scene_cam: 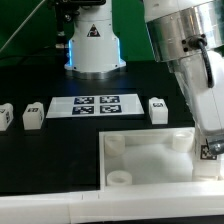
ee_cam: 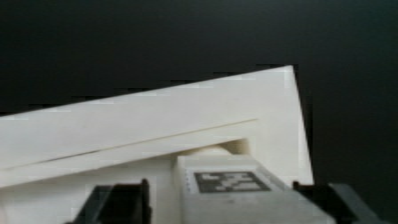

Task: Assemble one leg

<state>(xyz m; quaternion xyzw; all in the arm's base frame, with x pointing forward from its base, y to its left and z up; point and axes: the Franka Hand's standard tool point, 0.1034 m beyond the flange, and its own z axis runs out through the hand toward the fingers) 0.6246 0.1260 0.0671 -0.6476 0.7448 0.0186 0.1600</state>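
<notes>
1. Gripper (ee_cam: 226, 203): the wrist view shows two dark fingers (ee_cam: 121, 203), one on each side of the leg (ee_cam: 224, 178). A thin light gap appears between each finger and the leg. The pads lie beyond the frame edge, so it cannot be told whether the jaws are clamped on the leg or merely bracket it.

2. Leg position: the leg is a white block with its black-and-white tag facing the wrist camera. It stands over a corner region of the white tray (scene_cam: 140, 136). In the exterior view its tag shows just below the arm's wrist, at the tray's near corner on the exterior view's right. Whether its peg end sits in a socket is hidden.

3. Obstructions: the arm's large wrist housing covers most of the gripper and the tray's right corner in the exterior view.

4. Surroundings:
- One round socket (scene_cam: 120, 178) is visible in the tray's near corner on the exterior view's left, well apart from the gripper.
- The marker board (scene_cam: 95, 104) lies flat on the black table (scene_cam: 45, 150), beyond the tray.
- One loose leg (scene_cam: 158, 108) stands just beside the marker board on the exterior view's right.
- A second loose leg (scene_cam: 33, 115) and a third loose leg (scene_cam: 4, 116) stand on its left.
- The arm base (scene_cam: 95, 45) stands behind the marker board.
</notes>
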